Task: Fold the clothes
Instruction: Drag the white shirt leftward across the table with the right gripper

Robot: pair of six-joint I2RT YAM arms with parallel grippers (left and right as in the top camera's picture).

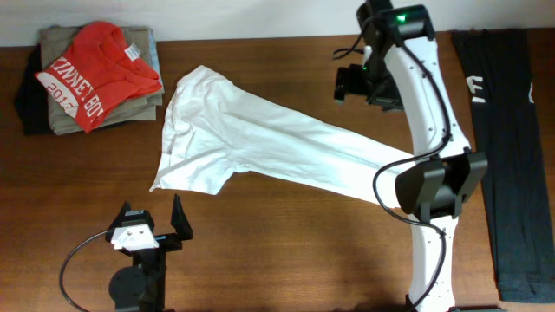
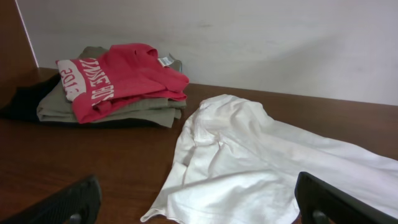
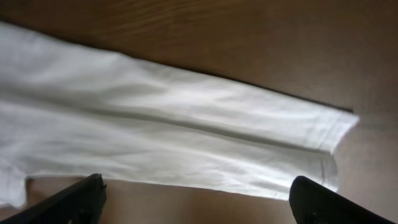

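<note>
Where the overhead camera looks down, the white T-shirt lies loose across the middle of the table, stretched from near the far-left corner toward the right edge. The left end effector sits at the near edge, its fingers spread and empty. The right end effector hangs near the far edge. From the left wrist, the T-shirt's bunched end lies just beside a folded pile topped by a red shirt. From the right wrist, spread fingers hover above the hemmed end, pinching nothing.
</note>
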